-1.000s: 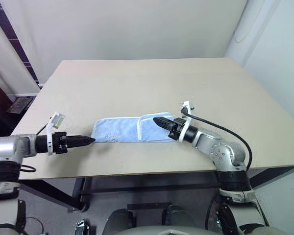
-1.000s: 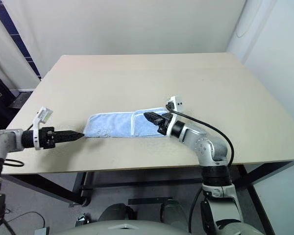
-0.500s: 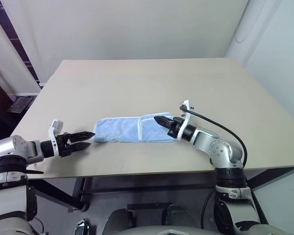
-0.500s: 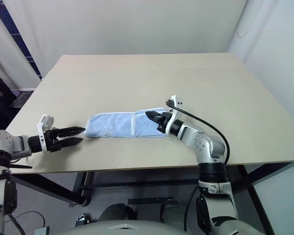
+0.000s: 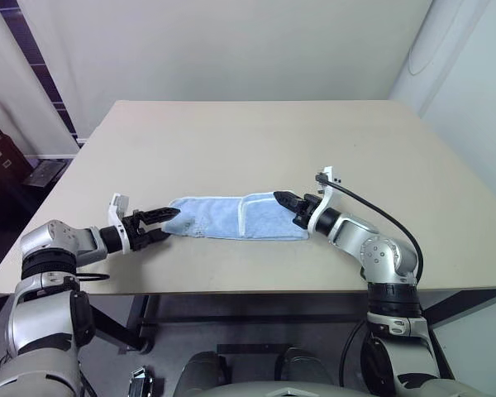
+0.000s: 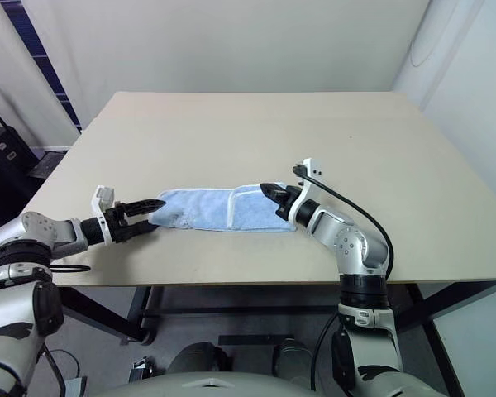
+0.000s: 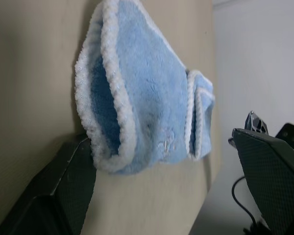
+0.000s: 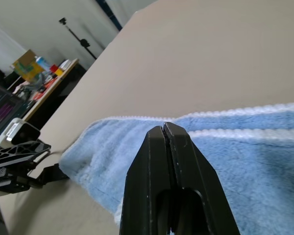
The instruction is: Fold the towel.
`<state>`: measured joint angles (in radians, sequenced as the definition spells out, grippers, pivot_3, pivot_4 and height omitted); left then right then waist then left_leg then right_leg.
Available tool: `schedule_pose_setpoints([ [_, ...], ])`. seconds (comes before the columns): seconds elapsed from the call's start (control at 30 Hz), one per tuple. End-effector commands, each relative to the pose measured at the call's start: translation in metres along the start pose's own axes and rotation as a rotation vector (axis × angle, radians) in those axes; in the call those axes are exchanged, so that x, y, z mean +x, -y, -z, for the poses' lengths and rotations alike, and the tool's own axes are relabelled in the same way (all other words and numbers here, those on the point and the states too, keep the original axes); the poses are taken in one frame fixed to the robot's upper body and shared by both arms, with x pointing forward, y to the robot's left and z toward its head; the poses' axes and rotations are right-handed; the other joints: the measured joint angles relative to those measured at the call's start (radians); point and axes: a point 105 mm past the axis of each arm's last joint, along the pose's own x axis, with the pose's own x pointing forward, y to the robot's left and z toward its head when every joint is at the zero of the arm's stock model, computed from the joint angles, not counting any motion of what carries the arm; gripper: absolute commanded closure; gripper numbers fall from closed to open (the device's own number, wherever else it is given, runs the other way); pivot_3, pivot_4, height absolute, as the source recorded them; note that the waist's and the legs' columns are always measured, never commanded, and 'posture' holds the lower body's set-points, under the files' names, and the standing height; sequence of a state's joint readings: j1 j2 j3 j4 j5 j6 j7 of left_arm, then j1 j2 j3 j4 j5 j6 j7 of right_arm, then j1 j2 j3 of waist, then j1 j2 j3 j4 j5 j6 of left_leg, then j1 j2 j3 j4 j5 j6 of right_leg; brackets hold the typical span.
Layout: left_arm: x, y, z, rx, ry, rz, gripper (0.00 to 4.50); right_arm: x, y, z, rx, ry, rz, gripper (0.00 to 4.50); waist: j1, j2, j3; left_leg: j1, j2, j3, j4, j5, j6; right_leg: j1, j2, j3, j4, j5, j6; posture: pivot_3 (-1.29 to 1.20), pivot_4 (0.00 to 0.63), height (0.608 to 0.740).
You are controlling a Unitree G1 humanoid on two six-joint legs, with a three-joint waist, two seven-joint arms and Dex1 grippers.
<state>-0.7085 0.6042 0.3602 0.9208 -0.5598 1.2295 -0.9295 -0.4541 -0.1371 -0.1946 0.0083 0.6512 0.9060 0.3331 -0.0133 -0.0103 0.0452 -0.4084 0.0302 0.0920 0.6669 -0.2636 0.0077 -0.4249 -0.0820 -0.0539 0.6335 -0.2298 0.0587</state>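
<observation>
While we look down from the head views, we see the towel (image 5: 236, 217) lying folded into a long strip across the middle of the counter (image 5: 248, 141). Our left gripper (image 5: 164, 223) sits at its left end, fingers spread apart around the edge. Our right gripper (image 5: 284, 201) rests over the right end, fingers pressed together.

From the left wrist view, we see the towel's doubled, white-edged end between the two black fingers (image 7: 63, 191).

From the right wrist view, we see the closed fingers (image 8: 169, 183) above blue cloth.
</observation>
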Motion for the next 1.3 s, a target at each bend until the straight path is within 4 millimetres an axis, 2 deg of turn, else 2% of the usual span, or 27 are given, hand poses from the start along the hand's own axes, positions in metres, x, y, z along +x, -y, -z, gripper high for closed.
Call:
schedule_pose_setpoints([
  [0.03,0.010,0.006,-0.002,0.026,0.008,0.018,0.02,0.000,-0.004,-0.010,-0.004,0.045,-0.007,4.50,0.001,0.000,0.000,0.000,0.000,0.000,0.000,0.000,0.000,0.000,0.000,0.000,0.000,0.000,0.000,0.00,0.000,0.740],
  [0.13,0.013,0.007,-0.001,0.030,0.011,0.026,0.02,-0.001,-0.004,-0.011,-0.005,0.047,-0.005,4.50,0.002,0.000,0.000,0.000,0.000,0.000,0.000,-0.001,-0.001,0.000,-0.001,0.000,0.000,0.000,-0.001,0.00,0.000,0.740],
  [0.23,0.015,0.010,-0.003,0.023,0.030,0.049,0.62,-0.002,-0.002,-0.013,-0.002,0.052,0.005,4.50,0.002,0.000,0.000,0.000,0.000,0.000,0.000,-0.001,-0.002,0.000,-0.002,-0.001,0.000,0.000,-0.001,0.00,0.000,0.740],
  [0.4,0.016,0.011,-0.006,0.020,0.052,0.062,2.33,-0.003,0.001,-0.014,0.000,0.055,0.019,4.50,-0.007,0.000,0.000,-0.001,0.000,0.000,0.000,0.000,-0.001,-0.001,0.000,0.000,-0.001,0.001,-0.001,0.00,0.000,0.740],
  [0.57,0.015,0.011,-0.008,0.018,0.071,0.083,4.27,-0.004,0.004,-0.011,-0.002,0.054,0.039,4.50,-0.007,0.000,0.000,-0.001,0.001,0.000,-0.002,0.000,0.000,-0.002,0.002,-0.001,-0.001,0.002,0.001,0.00,0.000,0.740],
  [0.6,0.015,0.012,-0.008,0.018,0.074,0.090,4.47,-0.005,0.003,-0.011,-0.003,0.054,0.039,4.50,-0.007,0.000,0.000,-0.001,0.001,0.000,-0.002,0.000,0.000,-0.002,0.002,-0.001,-0.001,0.002,0.001,0.00,0.000,0.740],
  [0.77,0.011,0.021,-0.006,0.060,0.034,0.127,4.47,-0.010,0.001,-0.012,-0.032,0.059,0.031,4.50,-0.007,0.000,0.000,-0.001,0.001,0.001,-0.001,0.000,0.000,-0.002,0.003,-0.001,-0.001,0.002,0.001,0.00,0.000,0.740],
  [0.9,0.009,0.030,-0.014,0.146,0.021,0.118,4.47,-0.023,0.000,-0.016,-0.059,0.072,0.019,4.50,-0.008,0.000,0.000,-0.002,0.001,0.001,-0.002,0.000,0.000,-0.002,0.003,-0.001,-0.002,0.002,0.001,0.00,0.000,0.740],
  [1.0,0.016,0.050,-0.018,0.268,-0.020,0.163,4.47,-0.042,-0.001,-0.022,-0.118,0.100,0.007,4.50,-0.004,0.000,0.000,-0.002,0.001,0.000,-0.002,0.000,0.000,-0.002,0.003,-0.001,-0.002,0.001,0.000,0.00,0.000,0.740],
  [1.07,0.029,0.065,-0.016,0.334,-0.066,0.194,4.47,-0.053,-0.004,-0.024,-0.134,0.114,-0.003,4.50,0.000,0.000,0.000,-0.002,0.001,0.000,-0.002,0.000,0.000,-0.002,0.003,-0.001,-0.003,0.000,-0.001,0.00,0.000,0.740],
  [1.17,0.054,0.096,-0.002,0.410,-0.169,0.300,4.47,-0.062,0.002,-0.026,-0.135,0.133,0.034,4.50,0.001,0.000,0.000,-0.002,0.000,0.000,-0.001,0.000,0.000,-0.001,0.003,-0.001,-0.003,0.000,-0.001,0.00,0.000,0.740],
  [1.3,0.074,0.121,0.035,0.545,-0.397,0.427,4.47,-0.069,0.012,-0.025,-0.153,0.142,0.114,4.50,-0.009,0.000,0.001,-0.002,0.000,0.001,-0.001,0.000,0.000,-0.001,0.003,-0.001,-0.004,0.000,-0.001,0.00,0.000,0.740],
])
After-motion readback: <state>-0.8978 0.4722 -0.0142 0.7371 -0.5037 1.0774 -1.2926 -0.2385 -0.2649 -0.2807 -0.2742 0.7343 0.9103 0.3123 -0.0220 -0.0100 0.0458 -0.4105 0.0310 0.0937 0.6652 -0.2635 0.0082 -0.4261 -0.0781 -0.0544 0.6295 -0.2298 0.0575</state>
